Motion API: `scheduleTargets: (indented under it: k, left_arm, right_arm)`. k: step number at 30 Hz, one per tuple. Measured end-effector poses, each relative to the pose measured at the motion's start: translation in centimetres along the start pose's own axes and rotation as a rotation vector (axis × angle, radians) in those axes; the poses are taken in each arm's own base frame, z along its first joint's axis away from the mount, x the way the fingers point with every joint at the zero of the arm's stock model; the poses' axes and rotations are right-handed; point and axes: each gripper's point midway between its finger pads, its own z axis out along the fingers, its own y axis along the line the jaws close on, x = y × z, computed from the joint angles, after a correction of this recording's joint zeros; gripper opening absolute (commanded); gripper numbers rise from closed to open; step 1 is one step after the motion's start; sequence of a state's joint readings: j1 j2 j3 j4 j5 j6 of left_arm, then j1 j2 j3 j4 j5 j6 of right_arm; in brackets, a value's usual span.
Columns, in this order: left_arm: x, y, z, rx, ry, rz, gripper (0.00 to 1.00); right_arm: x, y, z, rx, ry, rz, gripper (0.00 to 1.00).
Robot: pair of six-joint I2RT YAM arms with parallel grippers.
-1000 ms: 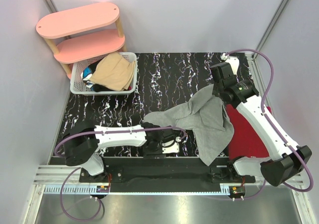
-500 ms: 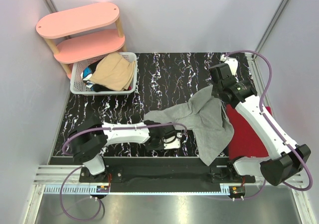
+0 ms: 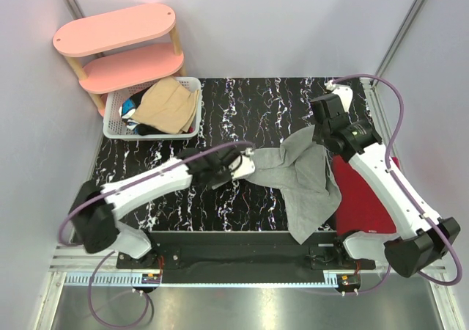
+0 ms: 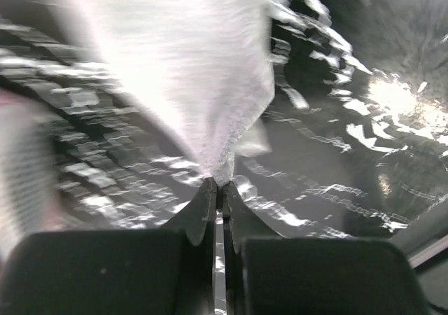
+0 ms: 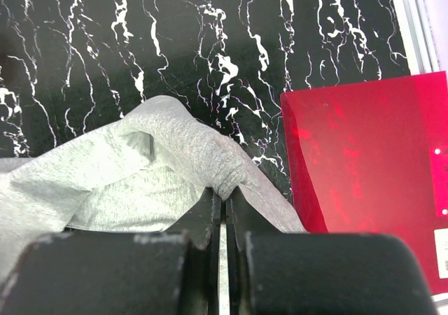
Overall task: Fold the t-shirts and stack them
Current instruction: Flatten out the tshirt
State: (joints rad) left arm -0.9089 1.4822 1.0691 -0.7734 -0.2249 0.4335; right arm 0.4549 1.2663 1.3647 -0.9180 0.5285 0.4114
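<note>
Both left gripper point(image 4: 218, 183) and right gripper point(image 5: 222, 194) are pinching the grey t-shirt point(image 3: 304, 176) between them; laying it flat below is probably coming next.

Robot lab cell; plain white partition walls point(image 3: 293, 22); aluminium rail point(image 3: 73, 257); black marbled table point(image 3: 256, 110)

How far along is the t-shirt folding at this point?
Done: nothing folded or stacked shows. In hand: the left gripper and right gripper are both shut on the grey t-shirt, which hangs crumpled between them. Left: fold it, then the tan t-shirt and the others in the white basket.
</note>
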Motion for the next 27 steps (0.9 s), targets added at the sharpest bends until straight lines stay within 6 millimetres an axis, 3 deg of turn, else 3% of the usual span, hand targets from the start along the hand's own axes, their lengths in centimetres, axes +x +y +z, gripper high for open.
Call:
scheduleTargets:
  k: [3,6,9,11,14,18,22,24,27]
  left_arm:
    - [-2.5,3.5,-5.8,-0.1,-0.138,-0.042,0.0]
    - [-3.4,6.8,-11.9,-0.175,-0.263,-0.113,0.0]
    - [-1.5,8.9,-16.5,-0.226,-0.319,-0.188,0.0]
    - [-0.1,8.4,-18.3,-0.21,-0.331,-0.199,0.0]
    - [1.5,6.8,-20.0,-0.155,-0.342,-0.193,0.0]
    - [3.7,4.5,-20.8,-0.074,-0.326,-0.183,0.0]
    - [4.7,3.2,-21.5,-0.03,-0.337,-0.181,0.0]
    - [5.1,2.9,-21.8,-0.026,-0.352,-0.186,0.0]
    - [6.0,2.6,-21.4,-0.035,-0.35,-0.191,0.0]
  right_arm:
    - [-0.3,-0.2,-0.7,-0.014,-0.012,0.01,0.0]
    - [-0.8,-0.1,-2.5,-0.075,-0.03,0.036,0.0]
    - [-1.1,-0.4,-4.5,-0.127,-0.039,0.062,0.0]
    - [-1.6,-0.7,-6.6,-0.175,-0.055,0.09,0.0]
    - [-3.1,-1.9,-11.0,-0.246,-0.113,0.149,0.0]
    - [-6.1,-4.6,-18.5,-0.355,-0.252,0.263,0.0]
    - [-6.4,-7.8,-24.3,-0.428,-0.347,0.358,0.0]
    - [-6.1,-8.6,-25.2,-0.439,-0.36,0.385,0.0]
    - [-5.0,-8.3,-23.6,-0.399,-0.31,0.382,0.0]
